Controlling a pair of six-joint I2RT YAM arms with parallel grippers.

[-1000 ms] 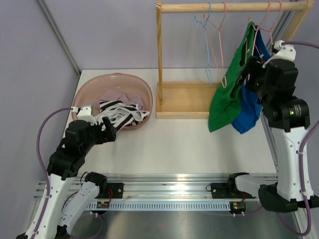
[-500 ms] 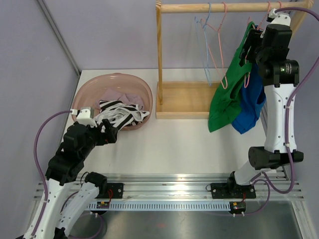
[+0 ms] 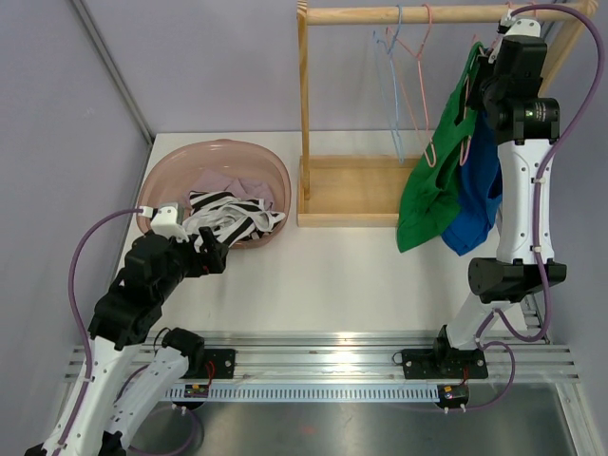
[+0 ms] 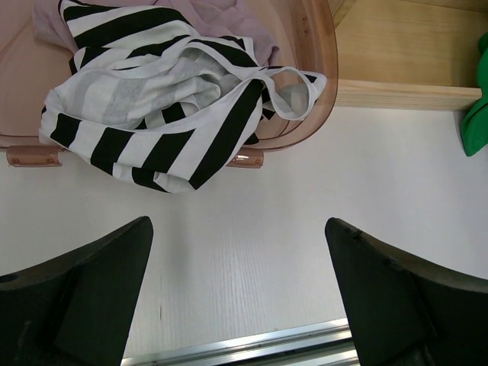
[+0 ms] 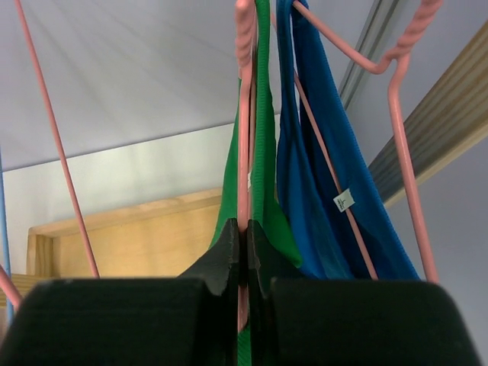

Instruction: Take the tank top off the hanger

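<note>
Quick count from where I sit: two arms, one wooden rack [image 3: 347,190], four hangers on its rail [image 3: 380,14], and two tank tops. There's one blue hanger [image 3: 391,76] and one pink hanger [image 3: 418,66], both bare. The other two are pink as well, and each carries a top. The green tank top [image 3: 427,199] is on the green top's hanger [image 5: 244,114], draped down past the rack base, and the blue tank top [image 3: 480,199] hangs right next to it on the blue top's hanger [image 5: 394,114]. There's also one pink basin [image 3: 180,166] on the table [image 3: 361,275], with a striped top [image 4: 152,99] spilling over its rim and a pale lilac piece [image 4: 229,11] under that. My right claw [image 5: 244,244] is squeezed almost flat, with the wire of the green top's hanger in the slit and the green strap pressed against it. I honestly can't tell if the fabric is caught too. My left claw [image 4: 240,297] is spread wide with nothing in it, hovering over the table just in front of the basin. Compared with a second ago, my right arm has swung in and moved level to the green top's hanger. The left arm has barely budged, and both tops hang the same as before.
</note>
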